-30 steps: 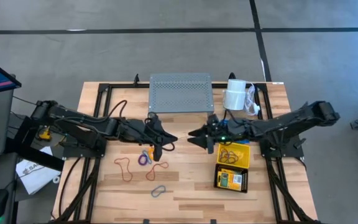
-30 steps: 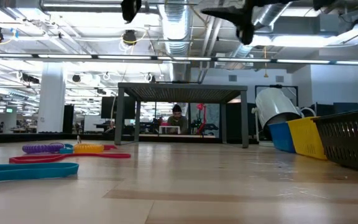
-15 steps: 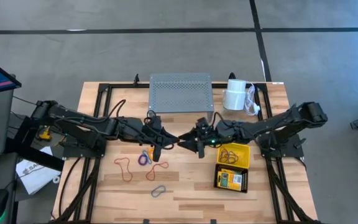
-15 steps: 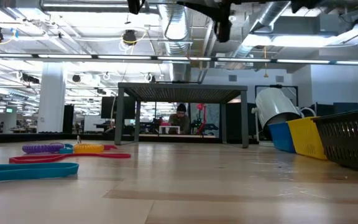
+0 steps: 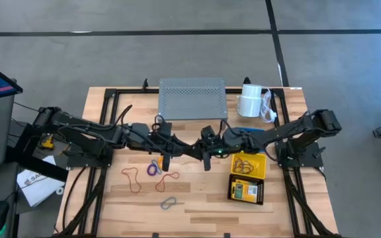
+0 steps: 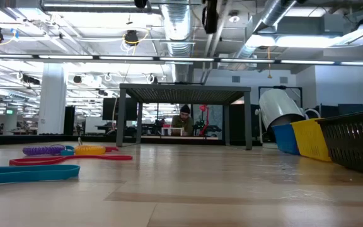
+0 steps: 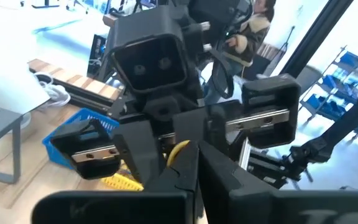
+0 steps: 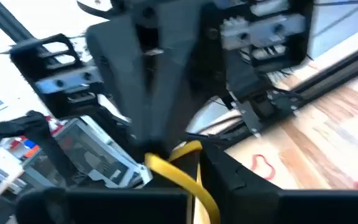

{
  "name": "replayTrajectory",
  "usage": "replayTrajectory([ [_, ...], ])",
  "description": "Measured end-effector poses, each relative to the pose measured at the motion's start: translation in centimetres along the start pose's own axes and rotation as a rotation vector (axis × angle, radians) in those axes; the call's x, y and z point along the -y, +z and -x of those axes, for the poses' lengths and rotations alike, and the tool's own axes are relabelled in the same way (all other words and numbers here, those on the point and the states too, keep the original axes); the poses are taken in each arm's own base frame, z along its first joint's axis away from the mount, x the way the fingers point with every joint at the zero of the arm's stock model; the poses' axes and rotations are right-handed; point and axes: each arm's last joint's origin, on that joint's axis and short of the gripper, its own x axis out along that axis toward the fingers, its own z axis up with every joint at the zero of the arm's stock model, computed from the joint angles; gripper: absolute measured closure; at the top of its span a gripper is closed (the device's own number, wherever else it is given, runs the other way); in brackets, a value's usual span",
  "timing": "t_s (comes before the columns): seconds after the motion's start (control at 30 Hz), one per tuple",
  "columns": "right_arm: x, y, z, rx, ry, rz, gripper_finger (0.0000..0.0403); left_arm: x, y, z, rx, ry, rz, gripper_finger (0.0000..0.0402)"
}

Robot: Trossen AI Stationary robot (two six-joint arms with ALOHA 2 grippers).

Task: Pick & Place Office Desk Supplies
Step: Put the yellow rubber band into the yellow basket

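Observation:
Above the table's middle my two grippers meet tip to tip, both level. My left gripper [image 5: 188,151] and my right gripper [image 5: 200,153] are each shut on one yellow loop [image 7: 178,151], a thin band arching between them. On the wood below lie red loops [image 5: 132,178], a purple loop [image 5: 153,168] and a grey loop [image 5: 169,202]. To the right stand a yellow basket [image 5: 249,165] holding loops and a black basket [image 5: 247,191] holding a crayon box. A blue basket [image 5: 251,131] is mostly hidden under my right arm. My left gripper pinches one end of the yellow loop [image 7: 185,157] between its two fingertips, coming level from the table's left. The loop is lifted clear of the table. My right gripper pinches the loop's other end [image 8: 190,174] between its fingertips, level from the table's right. The band curves up out of them toward the left fingers [image 8: 157,118].
A grey perforated shelf [image 5: 192,99] stands at the far middle, with a white hollow container [image 5: 250,102] to its right. Black frame rails [image 5: 104,132] run along the table's sides. Bare wood lies at the near middle [image 5: 204,198].
My right gripper has moved toward the table's left, up to my left gripper's tips, and has shut from wide open onto the yellow loop that the left gripper holds.

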Motion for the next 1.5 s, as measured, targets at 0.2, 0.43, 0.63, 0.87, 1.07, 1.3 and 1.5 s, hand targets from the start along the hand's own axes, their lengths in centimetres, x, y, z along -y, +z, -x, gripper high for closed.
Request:
replayTrajectory([
  [0.2, -0.5, 0.7, 0.4, 0.012, 0.014, -0.016, 0.0399, 0.1, 0.3, 0.2, 0.019, -0.012, 0.015, 0.0401],
  [0.43, -1.2, 1.6, 2.0, -0.036, -0.023, -0.02, 0.0401, 0.3, 2.1, 2.3, 0.084, -0.033, 0.006, 0.0384],
  [0.63, -2.0, 3.1, 4.3, -0.061, -0.048, -0.009, 0.0402, 0.2, 3.7, 4.9, 0.112, -0.032, 0.005, 0.0345],
  [0.87, -0.9, 3.6, 8.4, -0.245, -0.277, -0.02, 0.0402, -0.4, 2.9, 6.4, -0.044, -0.023, -0.007, 0.0315],
  [1.07, 0.1, 4.0, 13.1, -0.395, -0.49, -0.056, 0.0403, -1.4, 0.7, 7.1, -0.295, 0.078, 0.04, 0.0318],
  [1.3, 0.9, 3.2, 17.6, -0.579, -0.713, -0.143, 0.0403, -1.9, -0.5, 7.5, -0.427, 0.134, 0.073, 0.033],
  [1.5, 0.4, 1.9, 19.1, -0.672, -0.776, -0.182, 0.0403, -2.1, -0.7, 7.6, -0.449, 0.148, 0.06, 0.0341],
])
